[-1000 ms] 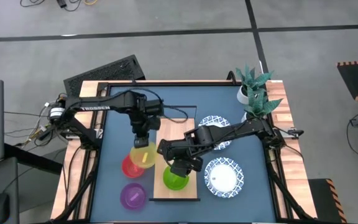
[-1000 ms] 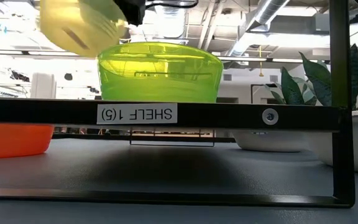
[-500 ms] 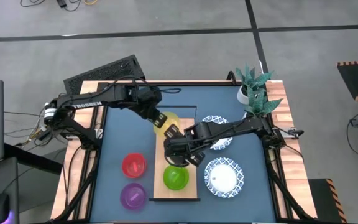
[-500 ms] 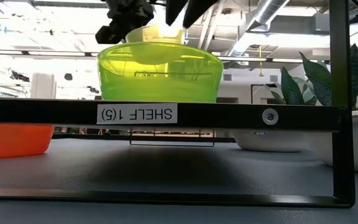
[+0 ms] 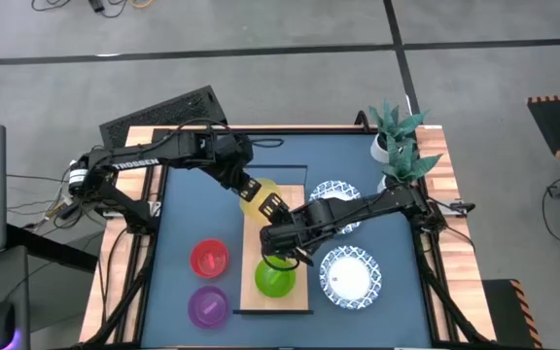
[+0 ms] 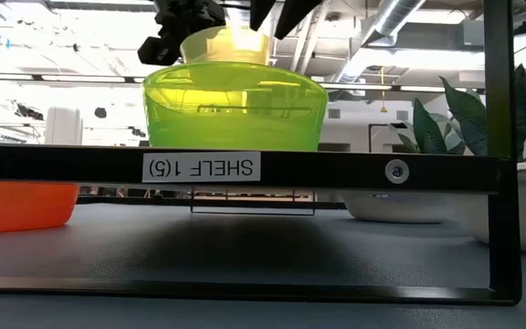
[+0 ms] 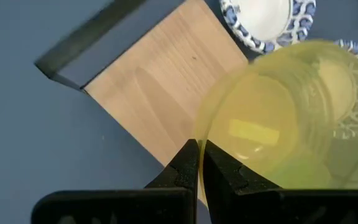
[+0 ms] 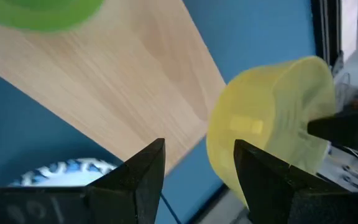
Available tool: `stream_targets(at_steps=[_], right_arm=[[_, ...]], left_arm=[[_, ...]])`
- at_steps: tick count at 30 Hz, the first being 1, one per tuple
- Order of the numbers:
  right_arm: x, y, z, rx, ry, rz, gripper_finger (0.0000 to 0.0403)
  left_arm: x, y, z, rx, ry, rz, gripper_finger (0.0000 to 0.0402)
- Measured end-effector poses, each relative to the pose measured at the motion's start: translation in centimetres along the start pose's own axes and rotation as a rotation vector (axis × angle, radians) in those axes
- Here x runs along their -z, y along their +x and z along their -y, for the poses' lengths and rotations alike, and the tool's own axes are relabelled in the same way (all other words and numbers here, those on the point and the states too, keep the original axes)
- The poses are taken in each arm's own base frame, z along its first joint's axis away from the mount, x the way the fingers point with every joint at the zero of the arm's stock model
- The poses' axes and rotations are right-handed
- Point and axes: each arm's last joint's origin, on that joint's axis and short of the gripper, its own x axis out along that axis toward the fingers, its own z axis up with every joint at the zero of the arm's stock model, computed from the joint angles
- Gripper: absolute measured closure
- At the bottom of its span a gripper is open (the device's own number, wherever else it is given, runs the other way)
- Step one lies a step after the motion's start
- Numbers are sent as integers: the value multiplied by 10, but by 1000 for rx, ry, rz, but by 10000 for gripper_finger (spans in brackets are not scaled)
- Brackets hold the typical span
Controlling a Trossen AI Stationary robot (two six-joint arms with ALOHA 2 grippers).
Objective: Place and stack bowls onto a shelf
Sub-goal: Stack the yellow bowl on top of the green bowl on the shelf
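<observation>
My left gripper (image 5: 252, 192) is shut on the rim of the yellow bowl (image 5: 262, 198) and holds it over the far half of the light-wood shelf (image 5: 295, 209). In the left wrist view the fingers (image 7: 191, 163) pinch the yellow bowl's (image 7: 278, 130) rim. The green bowl (image 5: 275, 278) stands on the shelf's near half and fills the low view (image 6: 236, 105). My right gripper (image 5: 276, 244) is open and empty between the green and yellow bowls. The red bowl (image 5: 209, 260) and the purple bowl (image 5: 208, 306) sit on the blue tabletop left of the shelf.
Two white dishes with blue rims lie right of the shelf, one (image 5: 350, 275) near and one (image 5: 338, 194) partly under the right arm. A potted plant (image 5: 397, 136) stands at the far right corner. The shelf's black frame (image 6: 236, 167) crosses the low view.
My left gripper carried the yellow bowl from above the red bowl over to the shelf's far half. My right gripper drew back from the green bowl, then shifted slightly toward it.
</observation>
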Motion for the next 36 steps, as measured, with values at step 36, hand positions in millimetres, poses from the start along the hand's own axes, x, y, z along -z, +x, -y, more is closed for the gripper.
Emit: stream_targets(at_steps=[36], right_arm=[[48,-34,37,-82,26,305,186]], left_arm=[[18,-1,7,71,218,-167,401]])
